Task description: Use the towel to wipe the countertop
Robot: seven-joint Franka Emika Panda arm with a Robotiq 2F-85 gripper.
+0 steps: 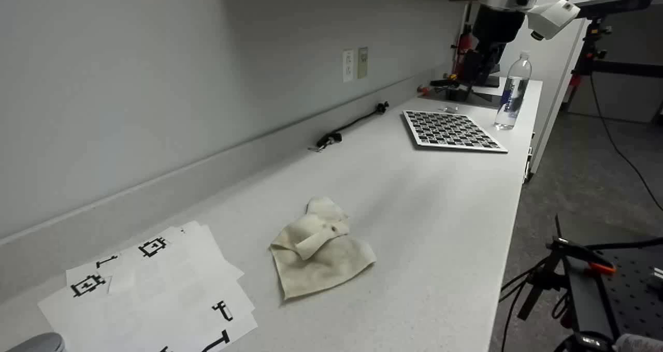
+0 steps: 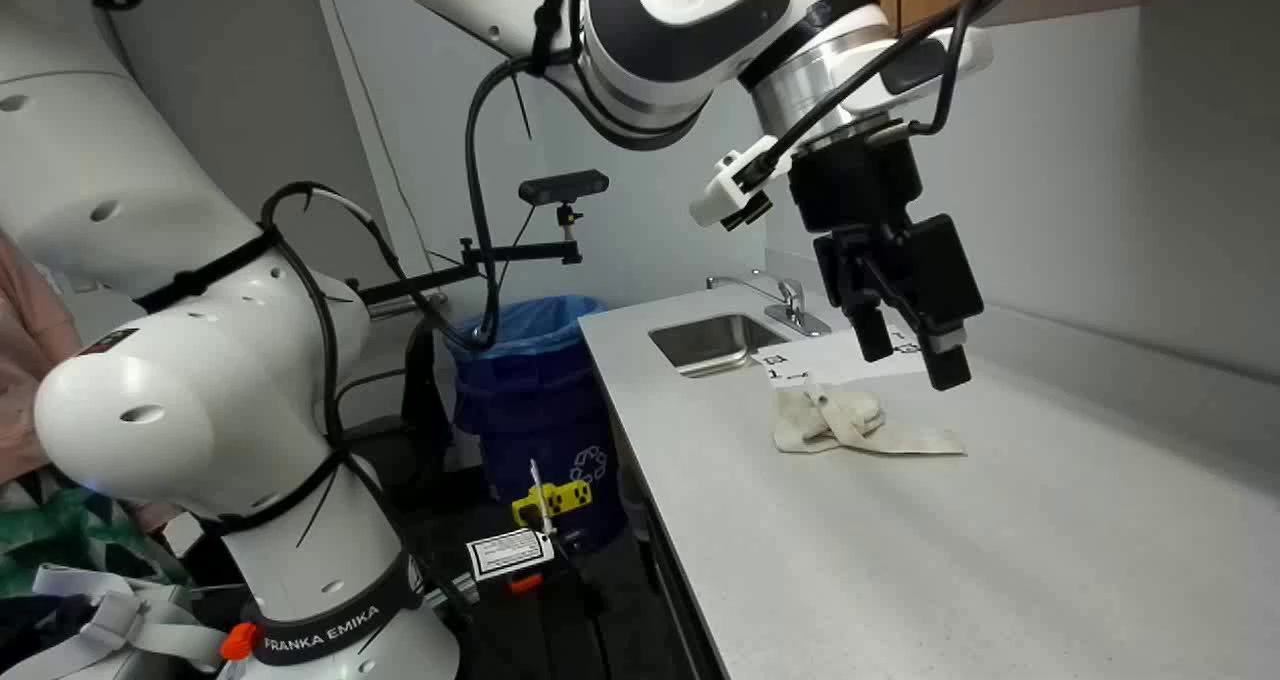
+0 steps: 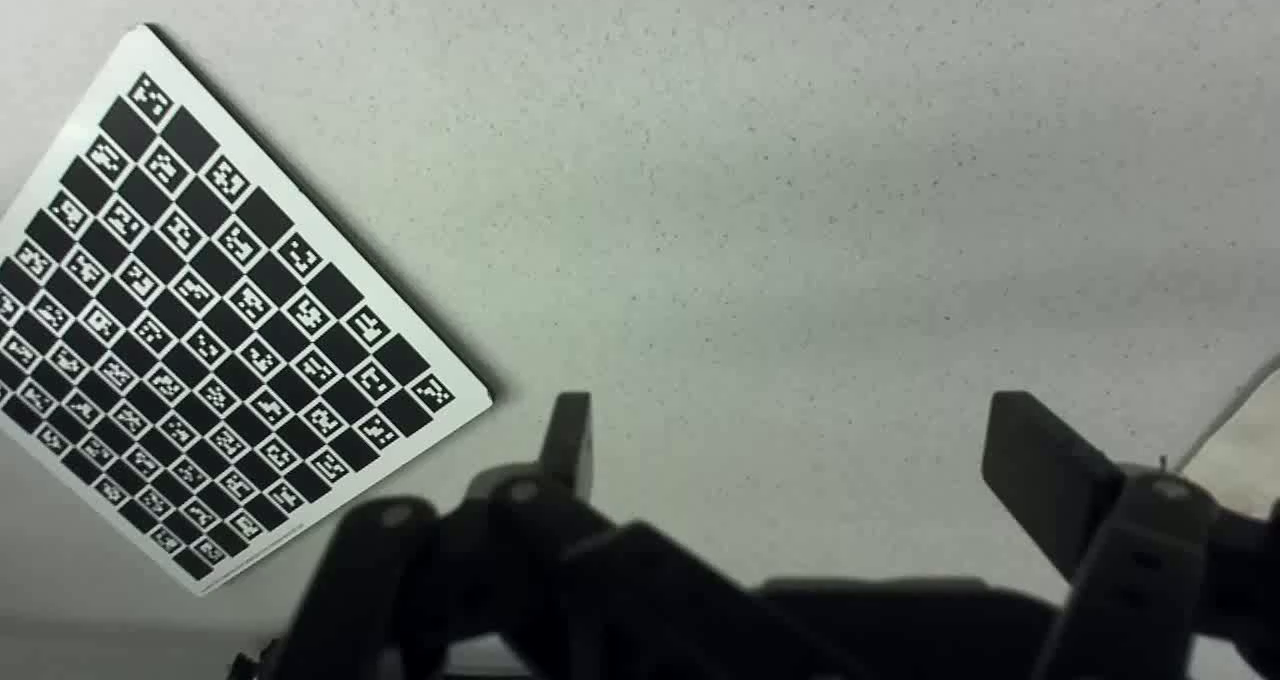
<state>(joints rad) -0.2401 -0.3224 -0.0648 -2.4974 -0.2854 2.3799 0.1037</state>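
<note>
Reaches with the white arm (image 2: 690,50) over the front edge of the countertop (image 2: 880,570), bent down at the wrist, with the gripper (image 2: 913,356) tilted toward the surface. Holds the fingers (image 3: 1040,480) wide apart, at a height hard to judge, with a checkered board (image 3: 220,330) to one side in the wrist view. Hangs well apart from the towel (image 1: 323,261), crumpled between the front and wall-side edges, just beside papers (image 1: 160,295).

One towel (image 1: 326,266), one Robotiq gripper (image 3: 795,425), one ChArUco board (image 3: 215,345), one water bottle (image 1: 513,96) and two wall plates (image 1: 348,66) are showing.
</note>
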